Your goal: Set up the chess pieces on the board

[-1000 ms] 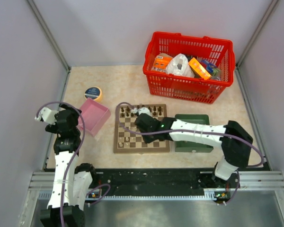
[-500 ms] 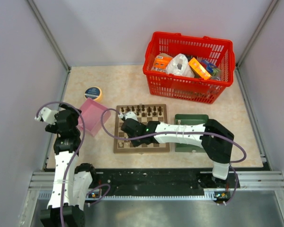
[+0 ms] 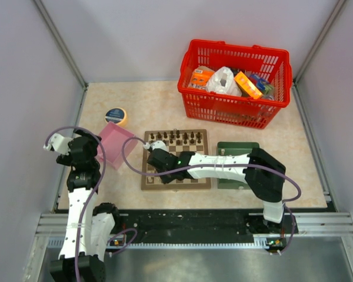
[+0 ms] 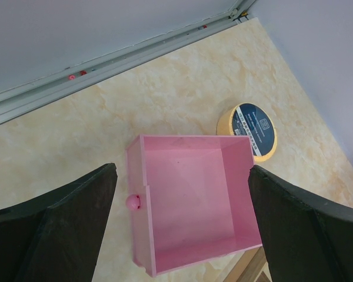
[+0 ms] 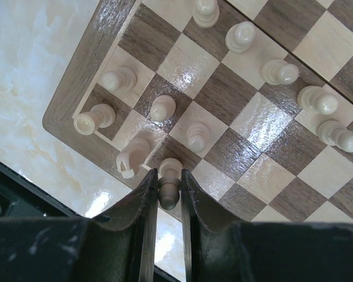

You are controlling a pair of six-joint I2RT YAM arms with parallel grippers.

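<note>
The board (image 3: pixel 176 185) lies mid-table, with dark chess pieces (image 3: pixel 182 138) lined along its far row. In the right wrist view, several cream pieces (image 5: pixel 162 108) stand near the board's corner (image 5: pixel 76 88). My right gripper (image 5: pixel 169 189) is shut on a cream piece (image 5: pixel 170 183), held just above the edge squares near that corner. From above, the right gripper (image 3: pixel 155 156) reaches over the board's left side. My left gripper (image 4: pixel 180 170) hangs open above the pink box (image 4: pixel 188 194), holding nothing.
A red basket (image 3: pixel 235 82) full of packets sits at the back right. A green tray (image 3: pixel 238 150) lies right of the board, partly under the right arm. The pink box (image 3: pixel 116 144) and a tape roll (image 3: pixel 116 115) are left of the board.
My right arm has swung left across the board, from its middle to its left side, still shut on the piece. The left arm has not moved.
</note>
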